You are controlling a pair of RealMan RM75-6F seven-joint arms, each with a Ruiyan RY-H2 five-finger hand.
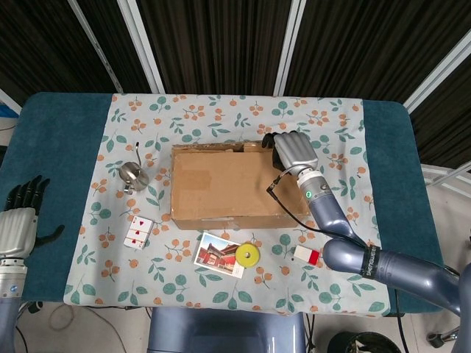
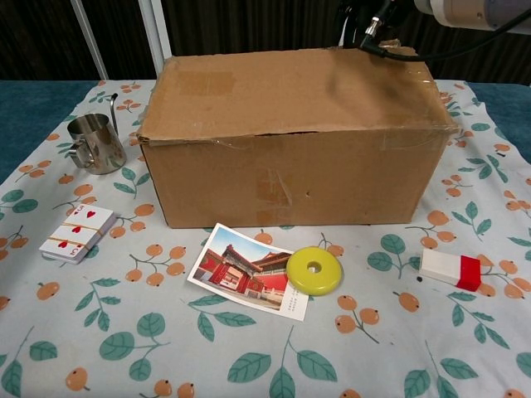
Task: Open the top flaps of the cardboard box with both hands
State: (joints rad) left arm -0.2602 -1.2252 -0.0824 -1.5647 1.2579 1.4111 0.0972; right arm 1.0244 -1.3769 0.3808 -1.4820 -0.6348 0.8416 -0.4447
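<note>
Overhead, the cardboard box (image 1: 239, 184) sits at the tablecloth's (image 1: 221, 118) centre, flaps down. The right hand (image 1: 293, 149) rests over its two o'clock corner, fingers curled at the far edge; whether they grip it cannot be told. The left hand (image 1: 20, 220) hovers at nine o'clock, fingers spread, holding nothing, with the steel mug and the deck of cards between it and the box.

Right hand (image 1: 294, 149), centre right of the head view: silver-grey shell with black fingers, joined to a blue-grey arm bearing a small green light at the wrist, a thin black cable looping beside it and a black band with white lettering lower down. Left hand (image 1: 18, 224), lower left edge: matching silver-grey back and black fingers.
</note>
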